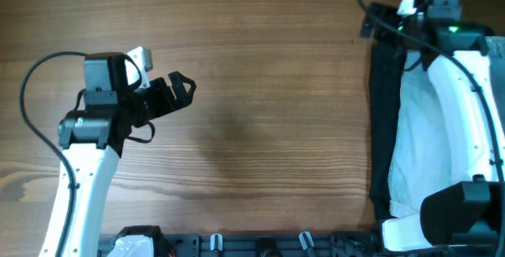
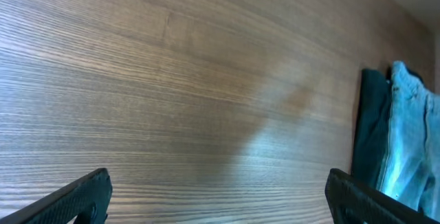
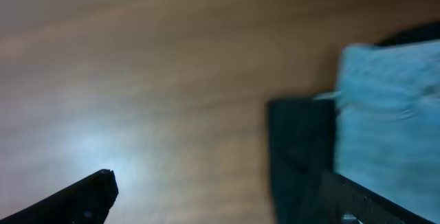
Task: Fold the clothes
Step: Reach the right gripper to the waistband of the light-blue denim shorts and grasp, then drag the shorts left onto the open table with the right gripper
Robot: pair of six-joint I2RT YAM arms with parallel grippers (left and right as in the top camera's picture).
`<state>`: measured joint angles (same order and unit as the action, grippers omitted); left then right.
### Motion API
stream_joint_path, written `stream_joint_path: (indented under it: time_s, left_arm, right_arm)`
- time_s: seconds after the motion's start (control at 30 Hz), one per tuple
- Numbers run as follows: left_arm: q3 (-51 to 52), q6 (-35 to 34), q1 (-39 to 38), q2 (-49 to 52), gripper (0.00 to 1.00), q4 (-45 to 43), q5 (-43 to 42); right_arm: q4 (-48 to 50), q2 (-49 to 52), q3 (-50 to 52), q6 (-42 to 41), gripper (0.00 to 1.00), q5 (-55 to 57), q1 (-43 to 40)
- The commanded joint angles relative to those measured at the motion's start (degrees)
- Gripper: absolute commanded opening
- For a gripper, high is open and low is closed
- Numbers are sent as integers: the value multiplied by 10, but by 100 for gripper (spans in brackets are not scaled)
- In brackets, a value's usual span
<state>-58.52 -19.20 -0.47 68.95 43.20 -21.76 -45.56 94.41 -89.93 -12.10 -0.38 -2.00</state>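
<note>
Right tool (image 3: 220, 195), released, hovers nearest the shorts (image 1: 414, 139), at the far end of their length; we see left tool (image 1: 177, 91), released too, well apart.

even bright light; blurred right wrist view

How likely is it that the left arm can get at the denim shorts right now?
Doubtful. The left gripper, jaws open, sits far across bare table from the denim shorts, and the right arm lies over them.
</note>
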Motion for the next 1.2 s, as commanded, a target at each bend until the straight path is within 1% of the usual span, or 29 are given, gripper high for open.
stream_joint_path:
  time_s: [0.0, 0.07, 0.1, 0.13, 0.2, 0.3, 0.33, 0.37, 0.5, 0.53, 0.57, 0.6, 0.63, 0.67, 0.7, 0.8, 0.83, 0.87, 0.93, 1.03, 1.1, 1.17]
  left_arm:
    - [-12, 9, -33, 5, 100, -2, 3]
    - [-12, 9, -49, 5, 100, 0, 4]
    - [-12, 9, -53, 5, 100, -1, 4]
    - [-12, 9, -55, 5, 100, -2, 4]
    - [-12, 9, -57, 5, 100, -9, 4]
    - [-12, 9, -57, 5, 100, -24, 4]
    - [-12, 9, -57, 5, 100, -27, 4]
    - [-12, 9, -57, 5, 100, -27, 4]
    - [-12, 9, -57, 5, 100, -26, 3]
    - [-12, 9, -57, 5, 100, -26, 4]
    - [-12, 9, -57, 5, 100, -26, 4]
    - [-12, 9, -57, 5, 100, -27, 4]
    - [-12, 9, -57, 5, 100, -27, 4]
    - [-12, 9, -57, 5, 100, -27, 4]
    - [-12, 9, -57, 5, 99, -27, 6]
    - [-12, 9, -57, 5, 99, -27, 6]
    - [-12, 9, -57, 5, 98, -27, 6]
    - [-12, 9, -57, 5, 98, -28, 6]
    - [-12, 9, -56, 4, 96, -36, 14]
    - [-14, 7, -55, -8, 96, -53, 41]
    - [-25, 7, -48, -21, 96, -52, 54]
    - [-35, 7, -36, -35, 97, -52, 54]
  right_arm:
    - [11, 29, -10, -35, 100, 47, -49]
    - [13, 57, -10, -53, 99, 42, -81]
    - [17, 74, -10, -65, 95, 38, -94]
    - [22, 92, -10, -80, 94, 38, -105]
    - [52, 137, -10, -98, 93, 36, -124]
    - [83, 191, -10, -105, 90, 34, -128]
    - [90, 217, -9, -105, 86, 38, -127]
    - [91, 235, -9, -106, 83, 47, -127]
    - [93, 283, -9, -106, 77, 70, -127]
    - [92, 288, -9, -106, 70, 70, -127]
    - [90, 288, -9, -104, 56, 70, -127]
    - [90, 286, -9, -103, 47, 71, -127]
    - [91, 282, -9, -103, 45, 71, -127]
    - [91, 280, -9, -104, 41, 71, -127]
    - [91, 279, -9, -104, 35, 71, -127]
    - [82, 275, -15, -103, 7, 71, -127]
    - [74, 266, -22, -103, 4, 71, -127]
    - [68, 256, -33, -96, 5, 69, -127]
    - [58, 224, -60, -63, 4, 44, -123]
    - [59, 149, -86, -6, 4, -15, -97]
    - [55, 90, -88, 1, 4, -52, -52]
    - [45, 62, -88, 1, 4, -73, 3]
